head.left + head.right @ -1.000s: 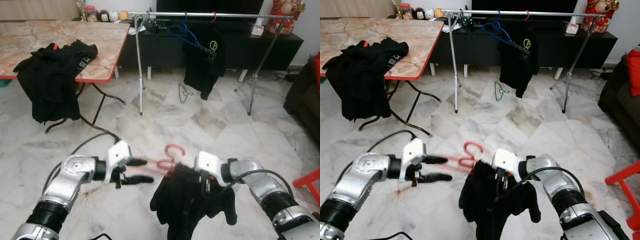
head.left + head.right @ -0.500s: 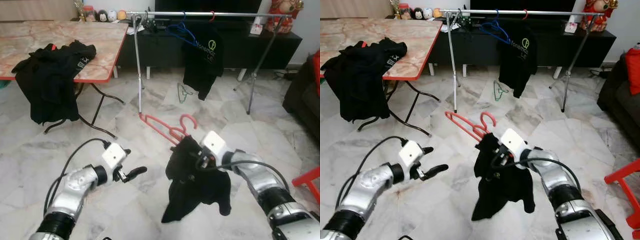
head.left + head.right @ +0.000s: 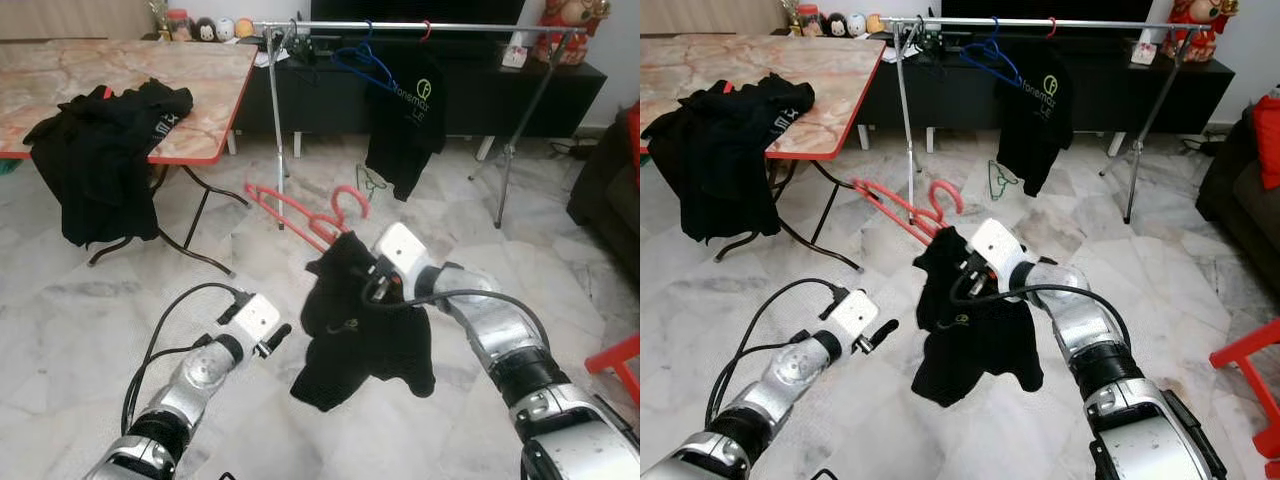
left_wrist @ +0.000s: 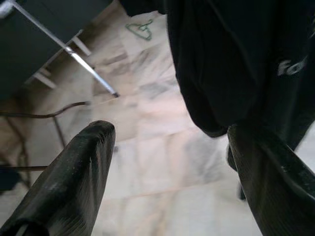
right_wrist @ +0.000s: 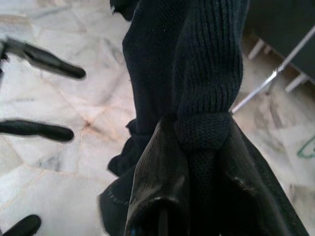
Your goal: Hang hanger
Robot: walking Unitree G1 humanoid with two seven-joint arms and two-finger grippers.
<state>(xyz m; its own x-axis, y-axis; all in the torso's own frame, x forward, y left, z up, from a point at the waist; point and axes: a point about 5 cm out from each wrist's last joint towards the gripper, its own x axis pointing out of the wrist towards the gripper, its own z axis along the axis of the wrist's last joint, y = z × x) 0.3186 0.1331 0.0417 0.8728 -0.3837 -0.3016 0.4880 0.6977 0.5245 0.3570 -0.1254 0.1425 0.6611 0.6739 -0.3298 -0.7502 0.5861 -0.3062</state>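
A red hanger (image 3: pixel 300 210) carries a black garment (image 3: pixel 360 335) that hangs crumpled over the marble floor. My right gripper (image 5: pixel 202 142) is shut on the bunched cloth at the garment's neck, just under the hanger's hook, holding both up in mid-air. The fingertips are buried in the cloth. My left gripper (image 4: pixel 167 132) is open and holds nothing, low and to the left of the garment (image 4: pixel 236 64). At the back stands a clothes rack (image 3: pixel 420 27) with a blue hanger (image 3: pixel 365 65) and a black T-shirt (image 3: pixel 408 125) hung from its rail.
A green hanger (image 3: pixel 372 183) lies on the floor under the rack. A red-edged folding table (image 3: pixel 200 90) on the left has black clothes (image 3: pixel 100 150) draped over it. A dark cabinet (image 3: pixel 500 95) stands behind the rack, a sofa (image 3: pixel 605 190) and a red stool (image 3: pixel 620 360) on the right.
My right gripper has lifted the hanger and garment up and forward, toward the rack. My left gripper has drawn away from the hanger's arm and dropped lower.
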